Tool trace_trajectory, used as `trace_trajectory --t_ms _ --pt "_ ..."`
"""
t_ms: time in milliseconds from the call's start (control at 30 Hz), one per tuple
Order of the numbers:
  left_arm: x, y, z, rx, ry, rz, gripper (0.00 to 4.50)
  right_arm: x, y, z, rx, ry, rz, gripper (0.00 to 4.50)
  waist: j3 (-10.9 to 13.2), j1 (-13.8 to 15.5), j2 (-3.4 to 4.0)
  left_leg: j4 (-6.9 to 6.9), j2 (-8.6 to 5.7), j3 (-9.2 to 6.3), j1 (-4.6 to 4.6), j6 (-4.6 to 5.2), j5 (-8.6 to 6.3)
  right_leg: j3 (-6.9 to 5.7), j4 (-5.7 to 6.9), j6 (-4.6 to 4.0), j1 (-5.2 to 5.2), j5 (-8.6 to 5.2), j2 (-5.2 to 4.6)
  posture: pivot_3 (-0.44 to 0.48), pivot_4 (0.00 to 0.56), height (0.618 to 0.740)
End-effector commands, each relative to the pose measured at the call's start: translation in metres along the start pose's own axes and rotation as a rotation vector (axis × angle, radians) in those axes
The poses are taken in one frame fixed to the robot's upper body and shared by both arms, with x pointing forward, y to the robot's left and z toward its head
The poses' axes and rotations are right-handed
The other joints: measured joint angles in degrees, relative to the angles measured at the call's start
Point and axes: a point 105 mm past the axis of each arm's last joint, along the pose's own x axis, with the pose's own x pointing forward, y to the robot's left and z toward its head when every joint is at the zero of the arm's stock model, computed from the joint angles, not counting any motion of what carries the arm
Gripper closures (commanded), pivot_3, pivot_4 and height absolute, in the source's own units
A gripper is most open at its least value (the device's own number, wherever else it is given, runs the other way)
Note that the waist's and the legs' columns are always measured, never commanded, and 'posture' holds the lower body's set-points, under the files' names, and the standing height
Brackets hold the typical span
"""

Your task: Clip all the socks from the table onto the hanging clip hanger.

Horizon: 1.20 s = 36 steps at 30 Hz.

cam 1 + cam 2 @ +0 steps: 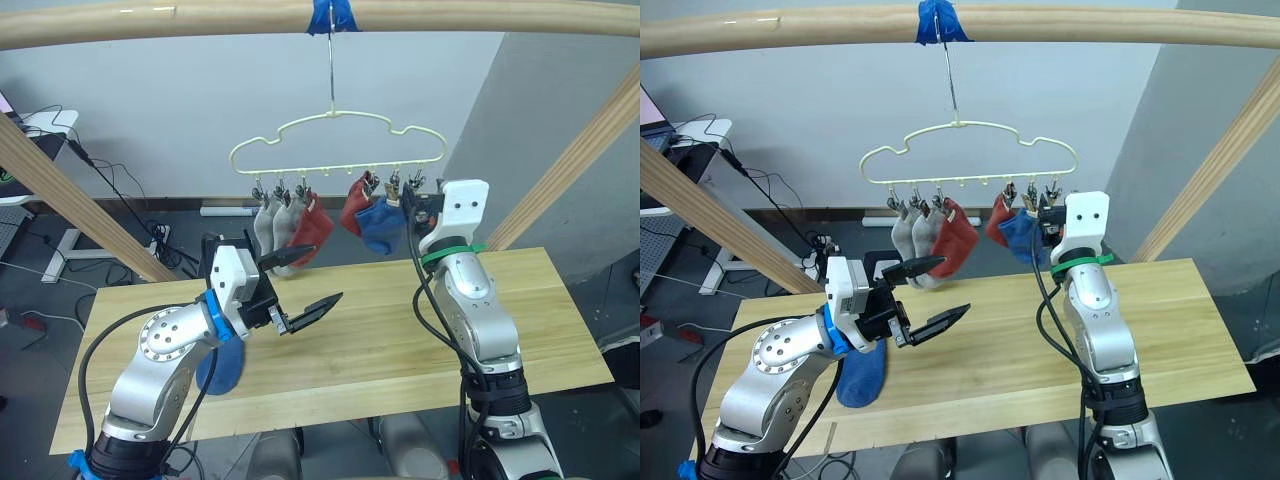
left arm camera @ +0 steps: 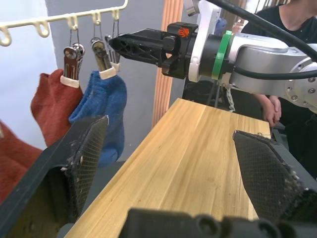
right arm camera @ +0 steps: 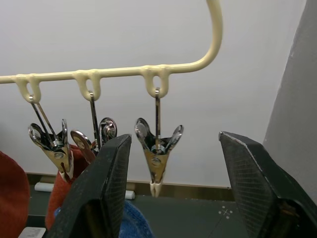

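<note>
The cream clip hanger (image 1: 340, 140) hangs from a wooden rail on a hook. Clipped along it are two grey socks (image 1: 268, 225), a red sock (image 1: 312, 228), a second red sock (image 1: 355, 210) and a blue sock (image 1: 380, 225). Another blue sock (image 1: 222, 368) lies on the table (image 1: 400, 330), partly under my left arm. My left gripper (image 1: 312, 280) is open and empty above the table, below the hung socks. My right gripper (image 3: 173, 148) is open at the hanger's right end, its fingers either side of an empty clip (image 3: 157, 148).
The round wooden rail (image 1: 200, 25) and its slanted wooden posts (image 1: 570, 165) frame the table. A person (image 2: 277, 104) stands beyond the table's end. Cables and a desk stand on the floor at the far left.
</note>
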Motion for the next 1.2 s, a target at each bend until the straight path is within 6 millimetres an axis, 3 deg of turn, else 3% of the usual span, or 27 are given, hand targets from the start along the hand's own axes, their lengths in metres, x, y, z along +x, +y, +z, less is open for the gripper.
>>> trace_trajectory --t_ms 33,633,967,1067,1200 --pt "0.0 -0.004 0.01 0.036 -0.021 -0.007 0.0 0.001 -0.004 0.014 -0.004 -0.06 -0.019 1.55 0.0 0.0 0.0 0.0 0.0 0.0 0.0 0.0 0.0 0.0 0.0 0.0 0.0 0.0 0.0 -0.089 0.242 0.74" --pt "0.0 0.0 0.007 0.043 -0.016 0.007 0.0 0.013 0.008 0.017 0.027 -0.074 -0.006 1.55 0.0 -0.06 0.0 0.0 0.0 -0.02 0.0 0.0 0.0 -0.02 0.01 0.0 0.0 0.0 0.01 -0.089 0.246 0.74" --pt "0.002 0.006 0.023 0.032 -0.105 0.05 0.0 0.017 0.01 0.019 0.036 -0.085 -0.001 1.55 0.01 -0.02 0.01 0.0 0.0 -0.01 0.0 0.0 0.0 -0.01 0.0 -0.03 0.0 0.02 0.0 -0.082 0.25 0.74" --pt "0.001 0.005 0.022 0.029 -0.1 0.048 0.0 0.017 0.011 0.019 0.047 -0.084 0.001 2.16 0.01 -0.03 0.01 0.0 0.0 -0.01 0.0 0.0 0.0 -0.01 0.01 -0.04 0.0 0.02 0.0 -0.082 0.252 0.74" --pt "0.002 0.004 0.021 0.027 -0.099 0.048 0.0 0.017 0.012 0.019 0.058 -0.086 0.008 3.54 0.01 -0.02 0.01 0.0 0.0 -0.01 0.0 0.0 0.0 -0.01 0.0 -0.04 0.0 0.03 0.0 -0.084 0.252 0.74"
